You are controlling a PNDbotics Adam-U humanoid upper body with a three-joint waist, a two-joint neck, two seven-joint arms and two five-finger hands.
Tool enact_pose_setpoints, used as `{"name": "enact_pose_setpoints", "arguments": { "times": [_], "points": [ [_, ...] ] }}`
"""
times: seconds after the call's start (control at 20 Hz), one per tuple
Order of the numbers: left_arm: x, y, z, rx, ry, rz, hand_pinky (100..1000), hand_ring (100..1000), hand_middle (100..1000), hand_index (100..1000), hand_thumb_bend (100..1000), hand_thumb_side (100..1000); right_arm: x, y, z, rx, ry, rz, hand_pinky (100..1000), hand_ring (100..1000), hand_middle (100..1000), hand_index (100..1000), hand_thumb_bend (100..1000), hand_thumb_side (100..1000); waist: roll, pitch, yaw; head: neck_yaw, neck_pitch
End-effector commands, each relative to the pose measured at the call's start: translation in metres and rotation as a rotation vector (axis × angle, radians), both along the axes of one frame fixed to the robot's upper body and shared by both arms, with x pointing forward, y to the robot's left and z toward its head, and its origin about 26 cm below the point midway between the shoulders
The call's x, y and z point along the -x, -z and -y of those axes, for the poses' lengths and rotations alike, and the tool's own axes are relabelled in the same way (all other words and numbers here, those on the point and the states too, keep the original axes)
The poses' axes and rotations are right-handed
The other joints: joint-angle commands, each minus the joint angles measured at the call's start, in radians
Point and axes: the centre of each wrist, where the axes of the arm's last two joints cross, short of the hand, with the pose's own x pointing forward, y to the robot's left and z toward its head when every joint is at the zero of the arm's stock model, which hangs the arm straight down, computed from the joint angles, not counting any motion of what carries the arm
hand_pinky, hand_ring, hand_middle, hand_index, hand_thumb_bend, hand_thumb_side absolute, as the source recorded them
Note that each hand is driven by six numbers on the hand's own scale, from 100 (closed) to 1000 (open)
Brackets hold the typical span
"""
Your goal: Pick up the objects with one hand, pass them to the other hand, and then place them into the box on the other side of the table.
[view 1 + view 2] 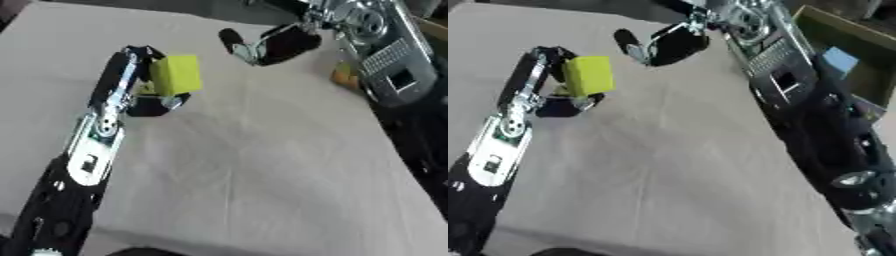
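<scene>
Fingers of the left hand curl around a yellow-green block in the upper left of the frame, the right hand hovers spread apart at upper centre, and a brown box holding a blue object sits upper right.

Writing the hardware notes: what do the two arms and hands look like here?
Left arm: black links with silver metal plates and round joint housings, small dark markings on the plates. Left hand: black, some silver at the fingers. Right arm: shiny silver housing with a grille-like patch and a dark square opening, black lower link. Right hand: black with silver parts.
</scene>
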Motion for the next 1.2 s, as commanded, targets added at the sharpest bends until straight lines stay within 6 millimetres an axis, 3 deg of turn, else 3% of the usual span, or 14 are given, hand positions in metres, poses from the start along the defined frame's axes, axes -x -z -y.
{"name": "enact_pose_setpoints", "arguments": {
  "times": [0.05, 0.2, 0.55, 0.9, 0.95, 1.05, 1.2],
  "points": [
    [0.002, -0.011, 0.004, -0.002, 0.004, 0.049, 492, 441, 299, 451, 100, 102, 0.0, -0.008, -0.001, 0.037, -0.008, 0.064, 1000, 1000, 827, 893, 100, 177, 0.004, -0.03, 0.0, 0.009, 0.009],
    [0.002, -0.012, 0.005, -0.002, 0.009, 0.047, 493, 440, 299, 451, 100, 106, -0.002, -0.006, -0.002, 0.076, -0.02, 0.076, 1000, 1000, 822, 893, 100, 258, 0.003, -0.03, -0.001, 0.016, 0.009],
    [0.004, -0.011, 0.012, 0.034, 0.029, 0.031, 488, 434, 293, 447, 100, 156, -0.007, 0.003, -0.004, 0.147, -0.033, 0.064, 1000, 1000, 811, 886, 124, 245, 0.003, -0.022, 0.001, 0.021, 0.01],
    [0.006, -0.013, 0.02, 0.117, 0.041, 0.003, 483, 425, 283, 443, 100, 233, -0.003, 0.007, -0.005, 0.197, -0.053, 0.126, 1000, 1000, 825, 919, 308, 165, 0.005, -0.016, 0.002, 0.032, 0.007],
    [0.007, -0.014, 0.021, 0.124, 0.045, -0.001, 483, 425, 282, 443, 100, 241, -0.003, 0.007, -0.004, 0.204, -0.052, 0.134, 1000, 1000, 825, 925, 427, 184, 0.004, -0.015, 0.001, 0.034, 0.006],
    [0.007, -0.015, 0.022, 0.134, 0.05, -0.006, 483, 424, 282, 443, 100, 249, -0.003, 0.008, -0.004, 0.216, -0.047, 0.146, 1000, 1000, 825, 928, 437, 242, 0.004, -0.014, 0.0, 0.036, 0.005],
    [0.008, -0.015, 0.024, 0.151, 0.058, -0.017, 481, 422, 279, 442, 100, 271, -0.004, 0.011, -0.005, 0.229, -0.039, 0.154, 1000, 1000, 821, 927, 436, 257, 0.005, -0.011, 0.001, 0.037, 0.005]
  ]
}}
